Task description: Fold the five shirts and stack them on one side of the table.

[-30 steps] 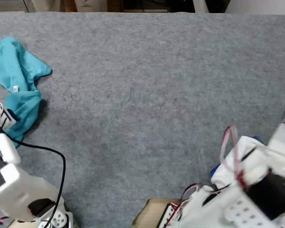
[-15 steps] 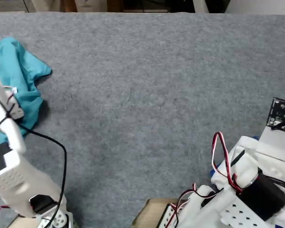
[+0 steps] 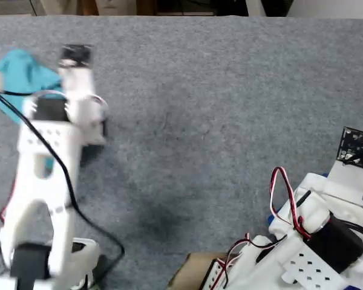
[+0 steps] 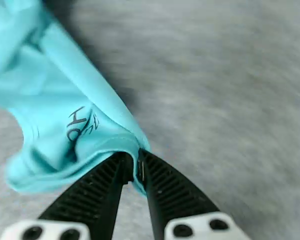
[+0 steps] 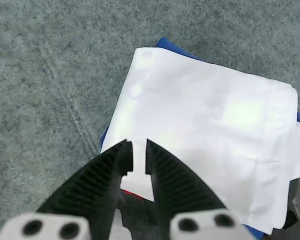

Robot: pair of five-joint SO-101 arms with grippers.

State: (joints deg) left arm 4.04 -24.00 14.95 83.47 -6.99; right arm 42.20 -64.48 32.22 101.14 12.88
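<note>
left claw [image 4: 135, 167] clenched on edge of teal shirt [image 4: 50, 95], far left of surface [image 3: 218, 109] | right claw [image 5: 137, 152] closed, empty, over folded white shirt [image 5: 215, 135] | advice — drag to centre, spread flat before folding; grip looks thin, go slow

teal shirt [image 4: 55, 100], white shirt [image 5: 210, 135], grey tbl [image 3: 230, 90]

Swings out from the near left corner of the surface [image 3: 230, 90] over the teal shirt [image 3: 18, 69], clamping the left tool [image 4: 136, 157] on its fabric.
</note>
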